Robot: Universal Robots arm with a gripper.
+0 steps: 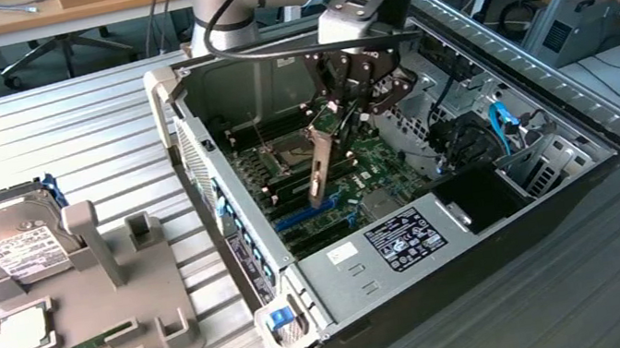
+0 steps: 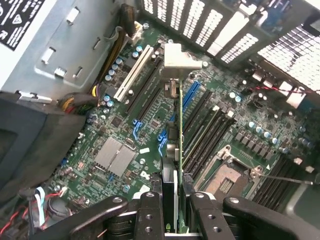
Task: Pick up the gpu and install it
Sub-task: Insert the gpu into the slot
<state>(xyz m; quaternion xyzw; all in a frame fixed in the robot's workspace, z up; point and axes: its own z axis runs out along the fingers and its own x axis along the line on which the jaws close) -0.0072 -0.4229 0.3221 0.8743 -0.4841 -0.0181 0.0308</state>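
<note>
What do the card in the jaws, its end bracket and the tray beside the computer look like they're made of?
The gpu, clamped edge-on in the gripper: green fibreglass-style circuit board, judging by its green edge. Its end bracket: pale, folded sheet metal, probably, matte silver. The tray: grey matte moulded plastic, likely, with formed slots and posts.

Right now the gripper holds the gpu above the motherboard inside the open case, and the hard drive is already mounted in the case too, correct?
Not quite. The gripper does hold the gpu above the motherboard inside the case, but the exterior view shows the hard drive on the grey holder outside the case.
</note>
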